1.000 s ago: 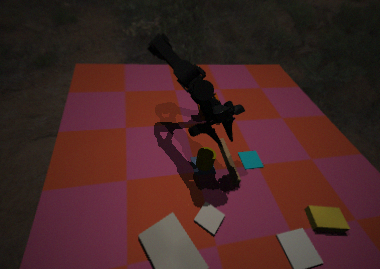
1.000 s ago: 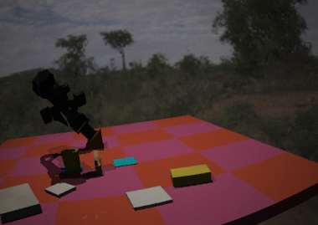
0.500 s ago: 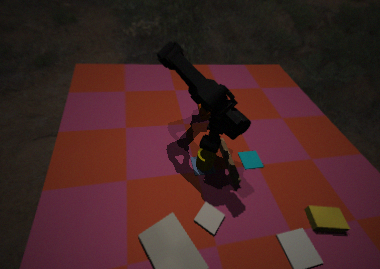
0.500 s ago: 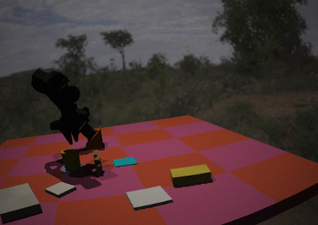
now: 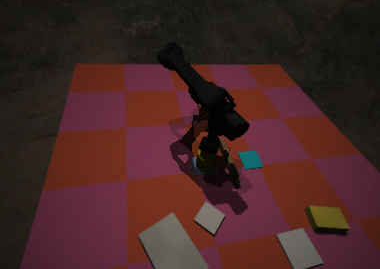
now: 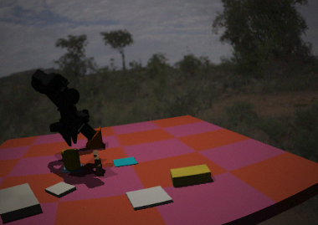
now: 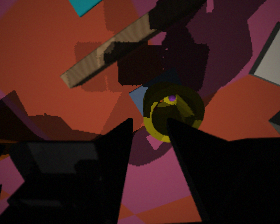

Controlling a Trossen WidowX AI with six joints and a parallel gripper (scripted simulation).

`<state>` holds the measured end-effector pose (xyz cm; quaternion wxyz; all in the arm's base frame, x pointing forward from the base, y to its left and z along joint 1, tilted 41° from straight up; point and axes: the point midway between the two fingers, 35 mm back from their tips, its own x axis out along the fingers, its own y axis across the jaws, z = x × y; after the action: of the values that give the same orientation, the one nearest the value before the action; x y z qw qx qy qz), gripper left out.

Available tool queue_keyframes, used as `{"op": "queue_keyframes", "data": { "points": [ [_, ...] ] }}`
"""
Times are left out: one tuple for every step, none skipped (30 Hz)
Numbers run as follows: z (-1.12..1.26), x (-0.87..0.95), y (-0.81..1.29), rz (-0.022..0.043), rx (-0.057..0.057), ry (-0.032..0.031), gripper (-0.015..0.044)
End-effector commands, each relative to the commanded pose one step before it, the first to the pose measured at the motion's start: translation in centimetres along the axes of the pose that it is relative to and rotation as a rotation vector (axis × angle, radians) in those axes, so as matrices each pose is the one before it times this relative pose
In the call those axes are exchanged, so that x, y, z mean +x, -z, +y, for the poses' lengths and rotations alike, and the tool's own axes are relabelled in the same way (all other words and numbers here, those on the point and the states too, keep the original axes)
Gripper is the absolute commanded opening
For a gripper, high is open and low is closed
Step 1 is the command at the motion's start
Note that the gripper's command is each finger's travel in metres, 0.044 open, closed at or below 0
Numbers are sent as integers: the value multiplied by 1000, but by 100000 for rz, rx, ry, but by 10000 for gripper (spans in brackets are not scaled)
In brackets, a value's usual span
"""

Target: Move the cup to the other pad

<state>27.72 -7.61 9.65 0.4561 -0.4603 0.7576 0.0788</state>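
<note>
The dark yellow cup (image 5: 205,161) (image 6: 71,161) (image 7: 154,131) stands upright on the blue pad (image 5: 196,167) (image 7: 137,97). A purple marble (image 7: 172,98) shows inside it; the rest of its contents is too dark to tell. The cyan pad (image 5: 251,160) (image 6: 125,161) (image 7: 84,5) is bare, across the wooden bar from the cup. My gripper (image 5: 208,145) (image 6: 73,144) (image 7: 149,122) points down just above the cup, partly open and empty. In the wrist view one fingertip is beside the cup's rim and the other overlaps the cup's mouth.
A narrow wooden bar (image 5: 225,148) (image 6: 96,156) (image 7: 92,64) stands between the two pads, near the cup. A yellow block (image 5: 327,218) (image 6: 191,175) and white slabs (image 5: 170,243) (image 5: 210,218) (image 5: 300,248) lie farther out. An orange wedge (image 6: 95,139) is behind the cup.
</note>
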Motion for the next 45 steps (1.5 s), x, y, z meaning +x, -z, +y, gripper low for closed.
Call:
{"op": "queue_keyframes", "data": {
  "points": [
    [-16, 677, 49, 601, -777, 292, 167],
    [-6, 164, -6, -5, 1, 2, 167],
    [-5, 164, -5, -3, 1, 2, 167],
    [-5, 164, -4, -2, 1, 3, 167],
    [-4, 164, -3, -1, 1, 3, 167],
    [-3, 164, -2, 0, 1, 3, 167],
    [-3, 163, -1, 1, 1, 4, 167],
    [-2, 163, -1, 2, 1, 4, 167],
    [-1, 163, 0, 3, 2, 4, 167],
    [-1, 163, 1, 4, 2, 4, 167],
    [0, 163, 2, 5, 2, 5, 167],
    [1, 163, 3, 6, 2, 5, 167],
    [2, 162, 3, 7, 2, 5, 167],
    [2, 162, 4, 8, 2, 5, 167],
    [3, 162, 5, 9, 2, 6, 167],
    [4, 162, 6, 10, 2, 6, 167],
    [5, 162, 6, 11, 2, 6, 167],
    [5, 162, 7, 12, 2, 6, 167],
    [6, 161, 8, 13, 3, 7, 167],
    [7, 161, 9, 14, 3, 7, 167],
    [8, 161, 10, 15, 3, 7, 167],
    [8, 161, 10, 16, 3, 7, 167],
    [9, 160, 11, 17, 3, 7, 167],
    [10, 160, 12, 18, 3, 8, 167],
    [11, 160, 12, 19, 3, 8, 167],
    [11, 160, 13, 20, 3, 8, 167],
    [12, 159, 14, 22, 3, 8, 167],
    [10, 128, 12, 18, 3, 7, 167],
    [6, 77, 7, 11, 2, 4, 167],
    [2, 26, 2, 4, 1, 1, 167],
    [0, 0, 0, 0, 0, 0, 167],
    [0, 0, 0, 0, 0, 0, 167],
    [-1, -152, -53, -485, 714, -432, 160],
    [0, 0, 0, 0, 0, 0, 153],
    [0, 0, 0, 0, 0, 0, 147],
    [0, 0, 0, 0, 0, 0, 140],
    [0, 0, 0, 0, 0, 0, 133],
    [0, 0, 0, 0, 0, 0, 127],
    [0, 0, 0, 0, 0, 0, 120],
    [0, 0, 0, 0, 0, 0, 113],
    [0, 0, 0, 0, 0, 0, 107],
    [0, 0, 0, 0, 0, 0, 100],
    [0, 0, 0, 0, 0, 0, 93],
    [0, 0, 0, 0, 0, 0, 87],
    [0, 0, 0, 0, 0, 0, 80]
  ]
}}
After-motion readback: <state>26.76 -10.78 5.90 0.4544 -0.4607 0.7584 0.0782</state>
